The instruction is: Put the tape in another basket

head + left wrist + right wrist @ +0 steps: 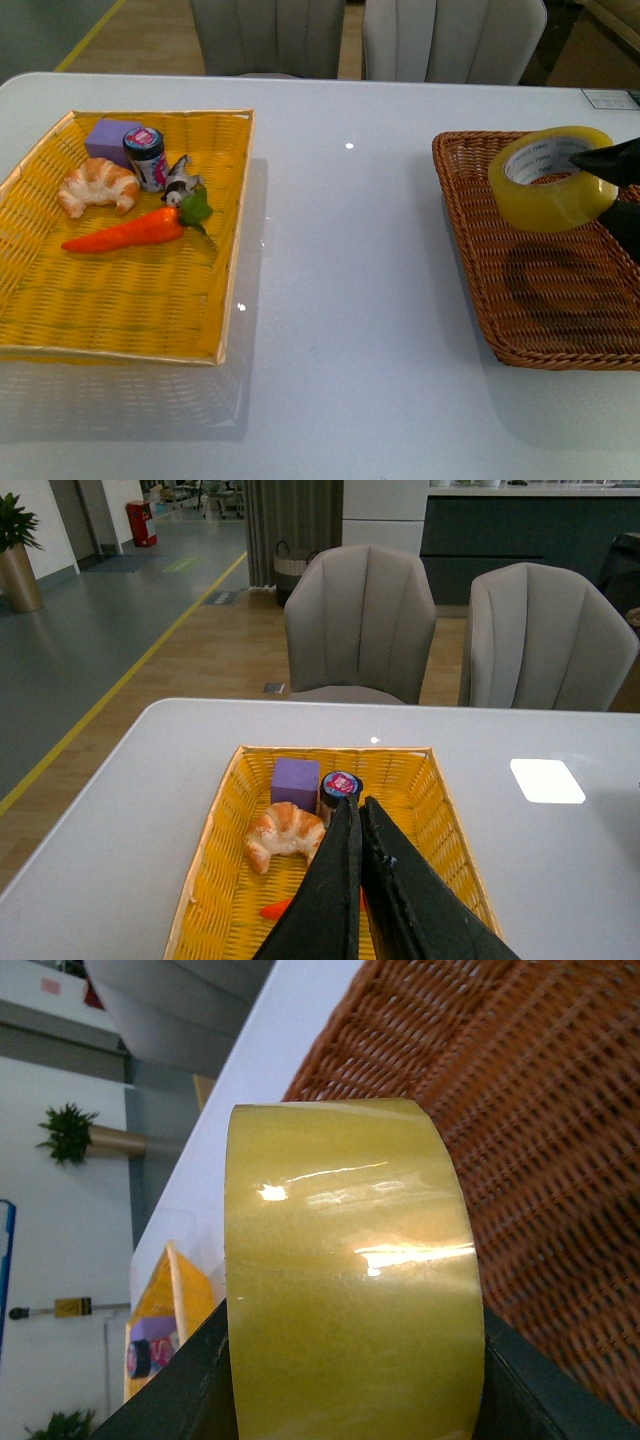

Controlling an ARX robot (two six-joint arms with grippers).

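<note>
The tape (548,180), a wide yellowish roll with a white printed core, hangs tilted above the far part of the brown wicker basket (470,240) at the table's right side. Its shadow falls on the basket floor below. My right gripper (598,172) comes in from the right edge and is shut on the roll. In the right wrist view the tape (352,1270) fills the space between the two dark fingers (190,1385), with the basket (540,1110) weave behind. My left gripper (357,805) is shut with nothing in it, held up on the near side of the yellow tray (215,880).
The yellow woven tray (120,320) at the left holds a croissant (98,186), a purple block (110,138), a small jar (147,158), a carrot (130,230) and a small figure (180,182). White tabletop (340,260) lies between tray and basket. Two grey chairs (450,40) stand behind the table.
</note>
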